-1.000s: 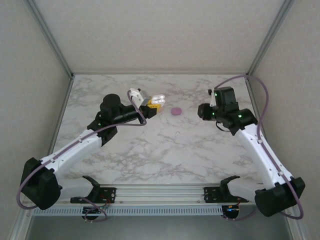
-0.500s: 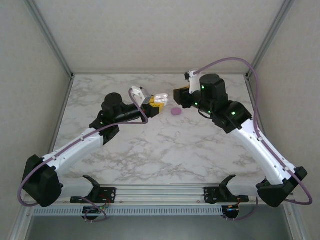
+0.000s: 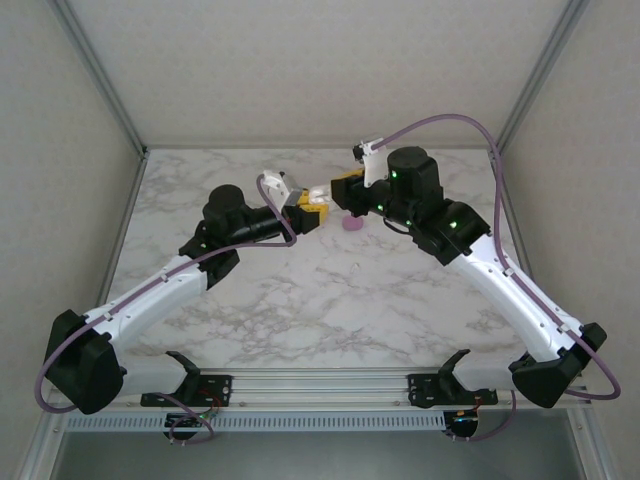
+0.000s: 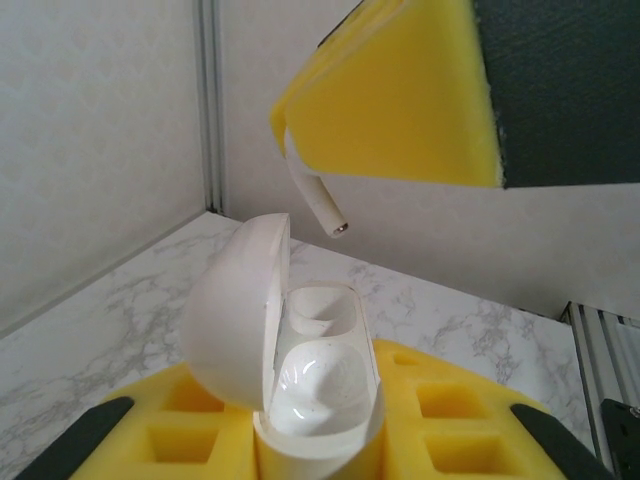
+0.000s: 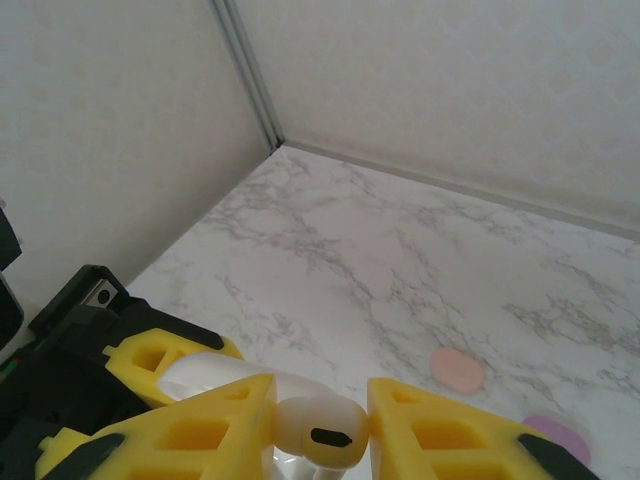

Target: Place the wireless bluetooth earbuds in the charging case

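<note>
**White earbud** [image 4: 317, 203]: glossy smooth plastic, bulbous head, thin round stem with a metal tip. The right pincer [image 5: 322, 428] is closed on its head between yellow foam pads. It hangs stem-down just above the case, not touching it.

**Charging case** [image 4: 320, 400]: white, rounded, pebble-smooth shell. The left pincer [image 3: 303, 212] is clamped on its base and holds it raised off the marble-patterned table [image 5: 330, 250]. The lid [image 4: 235, 310] is hinged open and stands up on one side. Two moulded wells show inside, and both look empty.

**Step in hand, as I judge it:** lowering the bud into a well. To do it well, line the stem up over the deep end of one well, clear of the lid's edge, then go straight down. Keep the case steady and let the pads go only once the head sits flush. Slick plastic in soft foam may twist.

**Also on the table:** a pink piece [image 5: 458, 370] and a purple piece [image 5: 556, 438], both flat, rounded and matte; what they are I cannot tell
</note>
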